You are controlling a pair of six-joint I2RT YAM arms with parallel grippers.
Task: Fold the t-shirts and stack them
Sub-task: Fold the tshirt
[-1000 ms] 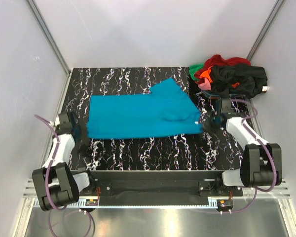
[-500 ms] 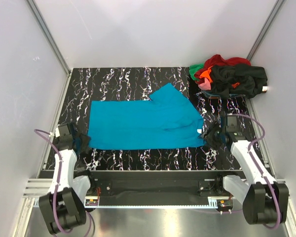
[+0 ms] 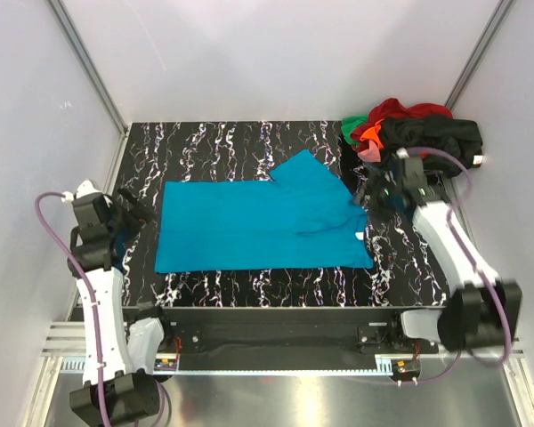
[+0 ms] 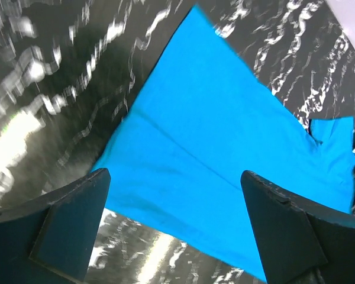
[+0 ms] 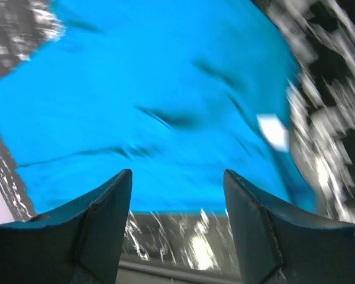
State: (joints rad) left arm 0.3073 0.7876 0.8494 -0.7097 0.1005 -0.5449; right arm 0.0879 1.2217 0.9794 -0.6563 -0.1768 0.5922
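One teal t-shirt [image 3: 262, 222] lies flat on the black marbled worktop [image 3: 214, 142], roughly central, with its hem end toward the left and its white neck tag [image 3: 358, 236] at the right edge. It presents as a long, smooth rectangle with one sleeve projecting toward the far side. Whether a lengthwise fold is already in it cannot be confirmed from where I stand. The remaining t-shirts [image 3: 418, 138], black, red, green, orange and pink, sit in a crumpled heap at the far right corner, none of them folded. No finished stack is visible anywhere on the worktop. The left arm [image 3: 102, 267] holds its jaws just off the hem end of the teal shirt. They stand wide apart with nothing between them. The right arm [image 3: 445, 236] has its jaws near the neck end, between the teal shirt and the heap, likewise parted and empty. Assessment: the task is at an early stage. The first shirt is spread but not folded down to a compact shape, and the whole heap remains to be handled.
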